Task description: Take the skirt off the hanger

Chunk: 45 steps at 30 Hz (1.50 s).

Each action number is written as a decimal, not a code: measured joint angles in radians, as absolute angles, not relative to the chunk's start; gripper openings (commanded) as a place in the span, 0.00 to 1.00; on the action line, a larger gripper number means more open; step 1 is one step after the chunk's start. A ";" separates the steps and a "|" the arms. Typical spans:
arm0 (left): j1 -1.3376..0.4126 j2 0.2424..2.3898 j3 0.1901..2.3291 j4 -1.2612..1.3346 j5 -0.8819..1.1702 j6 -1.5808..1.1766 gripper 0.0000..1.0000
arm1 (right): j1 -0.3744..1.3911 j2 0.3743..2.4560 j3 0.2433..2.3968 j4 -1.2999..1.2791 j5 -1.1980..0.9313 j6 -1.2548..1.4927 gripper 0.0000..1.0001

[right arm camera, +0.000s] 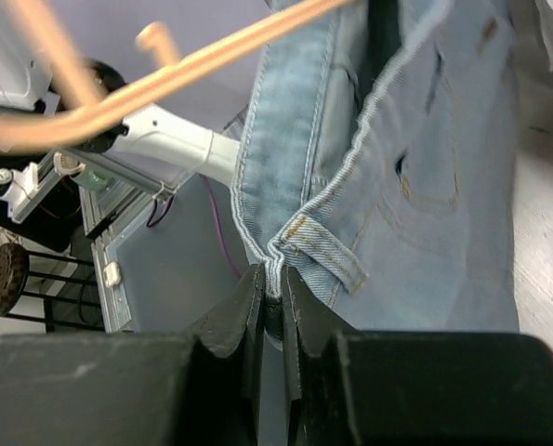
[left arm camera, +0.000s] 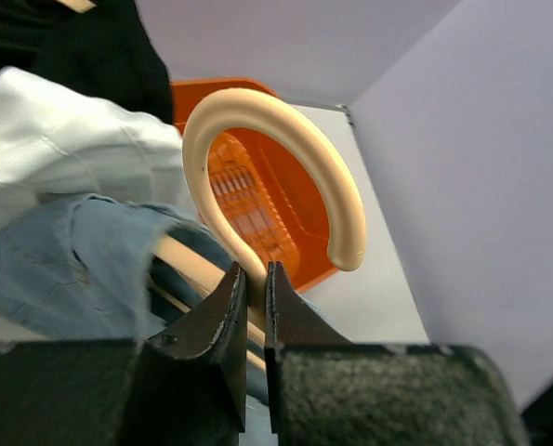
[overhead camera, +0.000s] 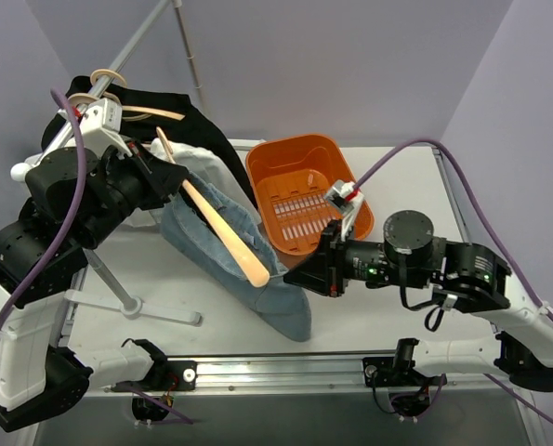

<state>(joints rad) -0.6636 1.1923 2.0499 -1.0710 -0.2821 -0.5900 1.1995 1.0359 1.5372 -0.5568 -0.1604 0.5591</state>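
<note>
A light blue denim skirt (overhead camera: 281, 302) hangs from a cream hanger (overhead camera: 225, 232) over the table's middle. My left gripper (overhead camera: 185, 186) is shut on the hanger at the foot of its thick hook (left arm camera: 267, 111), with the jaws (left arm camera: 255, 276) pinching the stem. The skirt (left arm camera: 62, 269) drapes to the left below the hook. My right gripper (overhead camera: 290, 276) is shut on the skirt's waistband; in the right wrist view the jaws (right arm camera: 274, 282) clamp the stitched edge beside a belt loop. There the skirt (right arm camera: 425, 186) spreads upward and the hanger (right arm camera: 164, 79) crosses above it.
An orange basket (overhead camera: 309, 190) sits just behind the skirt, near my right gripper. Black clothes (overhead camera: 192, 116) and a white garment (overhead camera: 197, 163) hang from a rack at the back left. The rack's white foot (overhead camera: 132, 302) lies on the table at the front left.
</note>
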 measured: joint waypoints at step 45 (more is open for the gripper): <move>-0.655 1.023 2.087 -1.248 -0.033 -0.553 0.02 | 0.826 1.691 2.507 -0.187 0.244 0.019 0.00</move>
<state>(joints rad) -0.6548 1.0225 2.0869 -1.2476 -0.0326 -0.5529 0.8261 1.6905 2.5072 -0.1867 0.2443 0.0189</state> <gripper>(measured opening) 0.135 0.043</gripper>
